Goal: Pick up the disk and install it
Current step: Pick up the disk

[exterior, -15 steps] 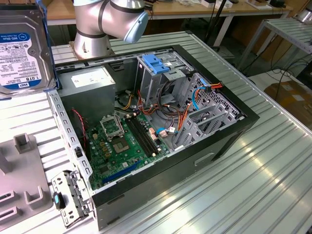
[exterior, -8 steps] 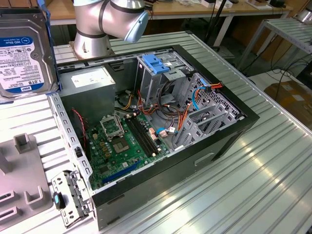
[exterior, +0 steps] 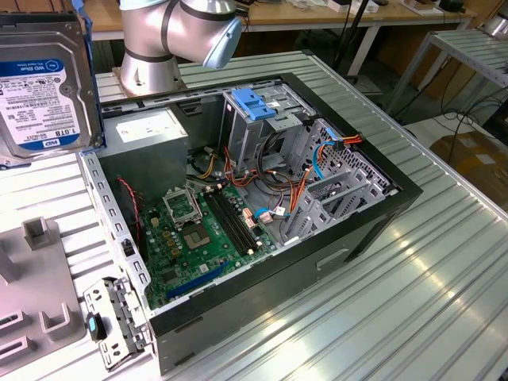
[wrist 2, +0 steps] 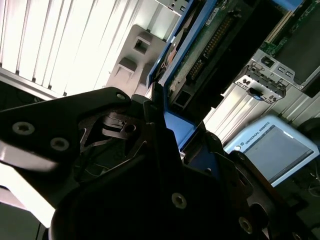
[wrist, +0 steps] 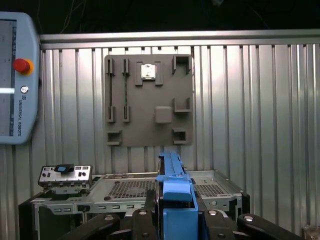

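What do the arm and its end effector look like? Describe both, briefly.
The arm is smooth silver-grey metal tubing with rounded joints, and one joint wears a pale blue cap. The end effector is matte black, built of angular plates and linkages fastened with small silver screw heads.

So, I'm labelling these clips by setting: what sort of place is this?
Probably a robotics lab or workshop: a robot arm stands on a ribbed metal table beside an open computer case, with workbenches behind.

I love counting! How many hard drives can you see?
1: the disk, gripped by the end effector, at the exterior view's upper left. More may hide inside the case.
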Tool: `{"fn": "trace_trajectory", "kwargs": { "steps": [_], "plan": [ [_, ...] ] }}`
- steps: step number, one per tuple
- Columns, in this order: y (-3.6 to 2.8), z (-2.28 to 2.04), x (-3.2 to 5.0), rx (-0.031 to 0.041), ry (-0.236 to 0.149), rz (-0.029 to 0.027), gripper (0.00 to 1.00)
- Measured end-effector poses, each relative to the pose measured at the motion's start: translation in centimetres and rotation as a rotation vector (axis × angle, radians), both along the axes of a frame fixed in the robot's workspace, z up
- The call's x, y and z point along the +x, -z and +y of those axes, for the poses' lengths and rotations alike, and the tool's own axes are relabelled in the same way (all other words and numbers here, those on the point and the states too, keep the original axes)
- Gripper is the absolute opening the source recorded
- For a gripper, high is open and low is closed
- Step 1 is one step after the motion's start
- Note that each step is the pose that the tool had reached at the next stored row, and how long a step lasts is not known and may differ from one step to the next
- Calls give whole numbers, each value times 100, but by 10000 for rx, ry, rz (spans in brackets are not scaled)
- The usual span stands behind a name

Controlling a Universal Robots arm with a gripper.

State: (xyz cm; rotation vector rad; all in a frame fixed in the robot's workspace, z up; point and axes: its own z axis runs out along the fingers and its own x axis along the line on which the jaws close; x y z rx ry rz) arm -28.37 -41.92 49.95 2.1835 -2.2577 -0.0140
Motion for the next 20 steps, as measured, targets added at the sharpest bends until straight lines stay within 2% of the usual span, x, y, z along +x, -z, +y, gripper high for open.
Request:
{"fn": "trace_trajectory", "kwargs": {
  "steps": [20],
  "plan": [
    [0, 0, 273, 0, 0, 0, 37]
  ]
}}
